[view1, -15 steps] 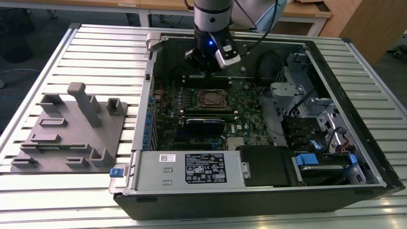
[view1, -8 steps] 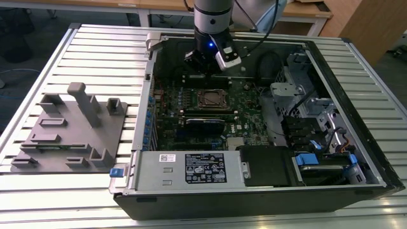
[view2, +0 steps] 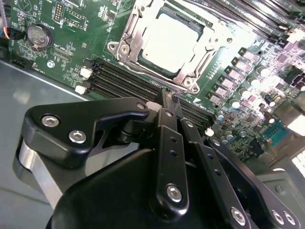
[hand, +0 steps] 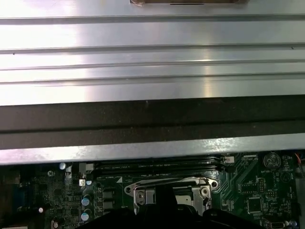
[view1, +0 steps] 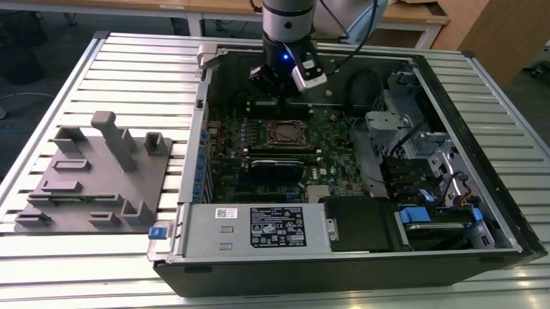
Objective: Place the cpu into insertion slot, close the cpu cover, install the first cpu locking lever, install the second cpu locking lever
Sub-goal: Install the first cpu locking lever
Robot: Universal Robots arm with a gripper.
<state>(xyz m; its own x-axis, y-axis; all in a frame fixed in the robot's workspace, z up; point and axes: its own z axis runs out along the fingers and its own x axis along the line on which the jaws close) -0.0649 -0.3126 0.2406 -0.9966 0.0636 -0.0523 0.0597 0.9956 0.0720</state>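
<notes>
Your tool (view2: pixel 169 101) hangs over the memory slots (view2: pixel 128 81) just beside the insertion slot (view2: pixel 125 48), fingers pressed together, empty. The cpu (view2: pixel 170 42) sits seated in it, the cpu cover (view2: pixel 209 38) down around it.

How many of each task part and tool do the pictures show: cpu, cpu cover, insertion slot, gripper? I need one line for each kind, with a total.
cpu: 1
cpu cover: 1
insertion slot: 1
gripper: 1
Total: 4
</notes>
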